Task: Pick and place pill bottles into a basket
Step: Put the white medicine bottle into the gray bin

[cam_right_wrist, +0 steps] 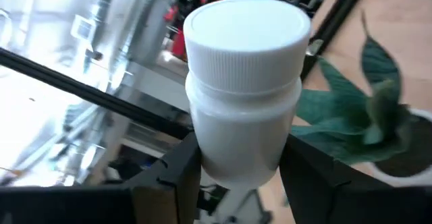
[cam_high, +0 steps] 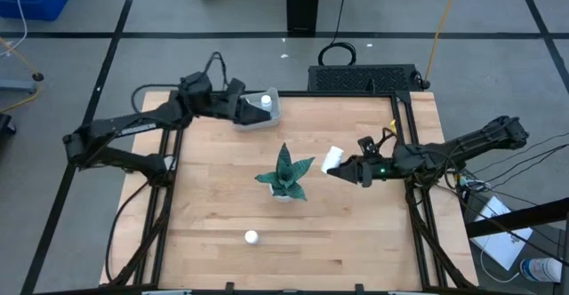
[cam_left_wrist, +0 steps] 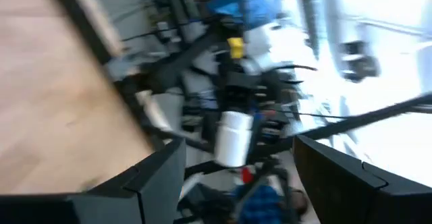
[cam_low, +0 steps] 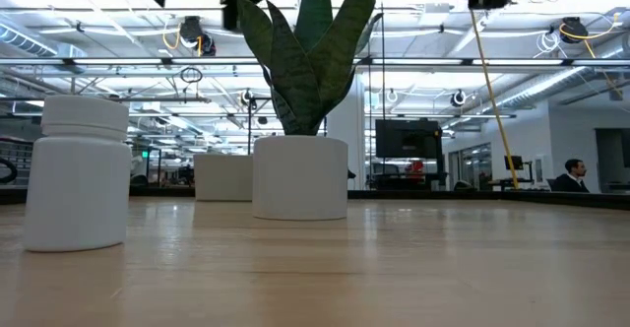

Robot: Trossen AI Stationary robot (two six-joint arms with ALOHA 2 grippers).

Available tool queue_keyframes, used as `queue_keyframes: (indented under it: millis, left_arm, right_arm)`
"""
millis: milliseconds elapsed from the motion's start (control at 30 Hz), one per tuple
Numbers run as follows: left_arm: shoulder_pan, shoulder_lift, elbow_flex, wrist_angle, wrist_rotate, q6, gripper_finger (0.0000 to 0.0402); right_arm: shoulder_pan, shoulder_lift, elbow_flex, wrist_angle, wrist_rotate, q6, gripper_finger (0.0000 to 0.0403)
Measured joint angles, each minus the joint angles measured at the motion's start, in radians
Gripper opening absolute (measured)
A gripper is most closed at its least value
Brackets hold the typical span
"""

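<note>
My right gripper [cam_high: 345,167] hangs above the table to the right of the plant, shut on a white pill bottle [cam_right_wrist: 243,82]. My left gripper [cam_high: 249,110] stands open at the left end of the pale basket [cam_high: 274,117] near the far edge. One bottle [cam_high: 265,101] stands in the basket. In the left wrist view a white bottle [cam_left_wrist: 231,137] shows farther off beyond the open fingers, held by my right gripper. Another bottle [cam_high: 252,236] stands on its base near the front edge, large at the left of the low view [cam_low: 79,174]. My right gripper pinches the bottle's body near its base between its two fingers [cam_right_wrist: 177,173]. The fingers come level from the table's right side. The bottle [cam_high: 333,158] is lifted clear of the table, its cap pointing away from the gripper.
A potted plant with green leaves [cam_high: 284,175] stands mid-table in a white pot [cam_low: 300,174], between the two arms. A dark case [cam_high: 360,77] lies beyond the far edge. Bare wood stretches along the front and the left.
</note>
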Motion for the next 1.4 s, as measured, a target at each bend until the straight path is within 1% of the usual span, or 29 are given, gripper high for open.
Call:
queue_keyframes:
  millis: [133,267,400,567,800,967,1067,1200,1400]
  left_arm:
    - [-0.035,0.067,0.0,0.194,0.003,-0.088,0.0275]
    - [-0.077,0.121,0.0,0.269,-0.008,-0.147,0.0269]
    - [-0.116,0.159,0.0,0.271,-0.014,-0.156,0.0258]
    - [-0.16,0.185,0.0,0.291,-0.024,-0.16,0.0246]
    - [-0.196,0.185,0.0,0.303,-0.046,-0.157,0.025]
    - [-0.222,0.185,0.0,0.28,-0.078,-0.159,0.025]
    - [-0.239,0.185,0.0,0.279,-0.08,-0.156,0.025]
    - [-0.27,0.185,0.0,0.279,-0.086,-0.16,0.025]
    - [-0.332,0.185,0.0,0.279,-0.152,-0.155,0.0251]
  right_arm:
    - [-0.001,0.002,0.0,0.067,-0.032,0.044,0.0158]
    - [0.0,0.01,0.0,0.132,-0.075,0.112,0.0157]
    - [0.0,0.038,0.0,0.198,-0.084,0.175,0.0158]
    - [0.0,0.11,0.0,0.263,-0.115,0.242,0.0156]
    - [0.0,0.234,0.015,0.442,-0.137,0.285,0.0156]
    - [0.0,0.32,0.099,0.445,-0.182,0.289,0.0157]
    - [0.0,0.371,0.15,0.445,-0.207,0.288,0.0157]
    - [-0.001,0.424,0.201,0.448,-0.209,0.289,0.0156]
    - [-0.005,0.476,0.237,0.447,-0.213,0.3,0.0157]
